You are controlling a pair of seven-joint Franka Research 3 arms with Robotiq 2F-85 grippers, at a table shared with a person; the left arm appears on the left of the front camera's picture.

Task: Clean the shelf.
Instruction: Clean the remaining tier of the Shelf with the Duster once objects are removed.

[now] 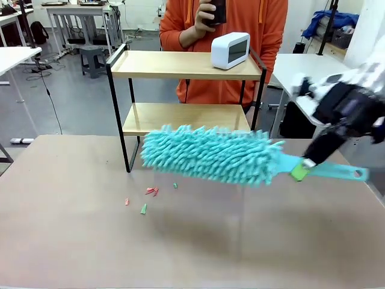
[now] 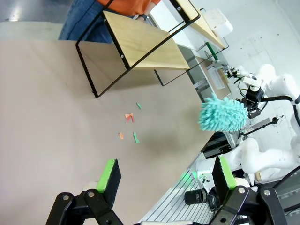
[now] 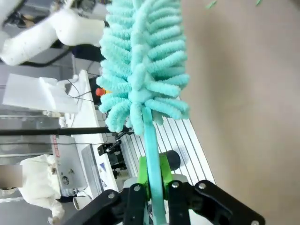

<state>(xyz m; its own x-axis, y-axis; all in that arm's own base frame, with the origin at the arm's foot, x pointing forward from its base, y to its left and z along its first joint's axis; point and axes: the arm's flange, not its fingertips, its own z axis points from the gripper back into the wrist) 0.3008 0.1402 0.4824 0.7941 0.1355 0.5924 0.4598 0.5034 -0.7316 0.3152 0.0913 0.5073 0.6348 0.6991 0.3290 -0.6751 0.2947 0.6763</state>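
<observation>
Right gripper (image 1: 299,170) pinches the handle of the teal duster (image 1: 210,153), fluffy head pointing to nine o'clock, hanging low in front of the shelf (image 1: 186,65) at the table's twelve o'clock. Best play, I'd say: lift, hold the head level, sweep along each board and steer round the white clock (image 1: 230,49) on top (left gripper (image 2: 166,174) idles, fingers spread).

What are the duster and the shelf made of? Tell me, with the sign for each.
The duster head looks like soft teal microfibre chenille, judging by its fuzzy fingers. Its handle seems to be smooth plastic. The shelf boards look like pale wood or laminate with faint grain. The thin frame is probably matte-black metal.
</observation>
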